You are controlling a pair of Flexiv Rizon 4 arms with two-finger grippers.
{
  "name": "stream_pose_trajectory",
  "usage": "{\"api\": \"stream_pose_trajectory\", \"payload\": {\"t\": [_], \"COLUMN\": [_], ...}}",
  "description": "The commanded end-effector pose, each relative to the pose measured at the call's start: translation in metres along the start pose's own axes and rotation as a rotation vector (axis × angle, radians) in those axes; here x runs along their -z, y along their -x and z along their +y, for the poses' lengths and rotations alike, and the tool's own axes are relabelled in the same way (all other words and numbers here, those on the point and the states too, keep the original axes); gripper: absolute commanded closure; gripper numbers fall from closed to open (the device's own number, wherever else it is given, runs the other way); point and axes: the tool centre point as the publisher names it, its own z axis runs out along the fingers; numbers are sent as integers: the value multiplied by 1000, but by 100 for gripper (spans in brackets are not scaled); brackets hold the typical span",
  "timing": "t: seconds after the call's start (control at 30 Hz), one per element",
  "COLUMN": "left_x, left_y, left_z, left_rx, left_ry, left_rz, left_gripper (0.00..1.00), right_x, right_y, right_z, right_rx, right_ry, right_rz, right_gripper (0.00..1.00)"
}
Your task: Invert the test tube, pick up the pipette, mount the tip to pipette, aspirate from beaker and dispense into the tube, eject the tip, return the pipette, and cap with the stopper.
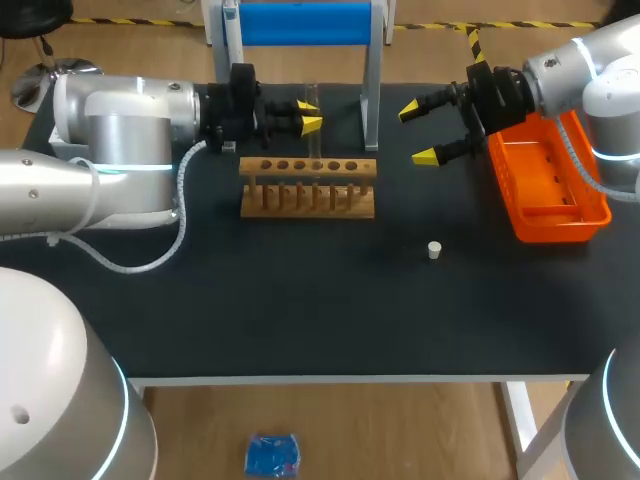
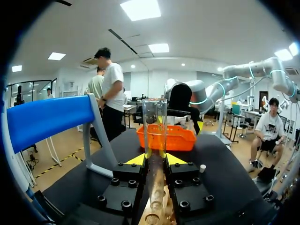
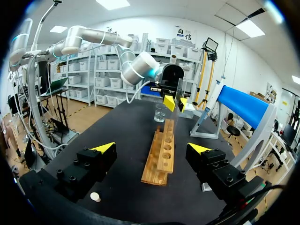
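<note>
My left gripper (image 1: 309,115) is shut on a clear test tube (image 1: 313,96), held upright just above the back of the wooden rack (image 1: 308,186). In the left wrist view the tube (image 2: 154,123) stands between the yellow tips of that gripper (image 2: 155,159), over the rack's holes (image 2: 156,204). My right gripper (image 1: 420,133) hangs open and empty right of the rack, beside the orange tray (image 1: 548,190). From the right wrist view the rack (image 3: 164,150) shows in the distance between its gripper's fingers; beyond it are the glass beaker (image 3: 160,113) and the held tube (image 3: 180,90). A white stopper (image 1: 434,250) lies on the mat.
A stand with a blue top (image 1: 305,22) and grey legs rises at the table's back, just behind the rack. The orange tray sits at the right edge. The dark mat in front of the rack is bare except for the stopper (image 3: 95,197).
</note>
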Motion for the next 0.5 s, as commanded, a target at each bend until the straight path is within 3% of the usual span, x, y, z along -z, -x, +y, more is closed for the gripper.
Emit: {"api": "stream_pose_trajectory", "payload": {"t": [0.03,0.5], "left_x": [-1,-2], "left_y": [1,0], "left_z": [3,7], "left_rx": [-5,-20], "left_ry": [-9,-22], "left_rz": [-4,-11], "left_gripper": [100,100], "right_x": [1,1], "right_y": [0,0], "right_z": [0,0], "right_rx": [-1,-1], "right_ry": [-2,-2], "right_rz": [1,1], "right_gripper": [0,0]}}
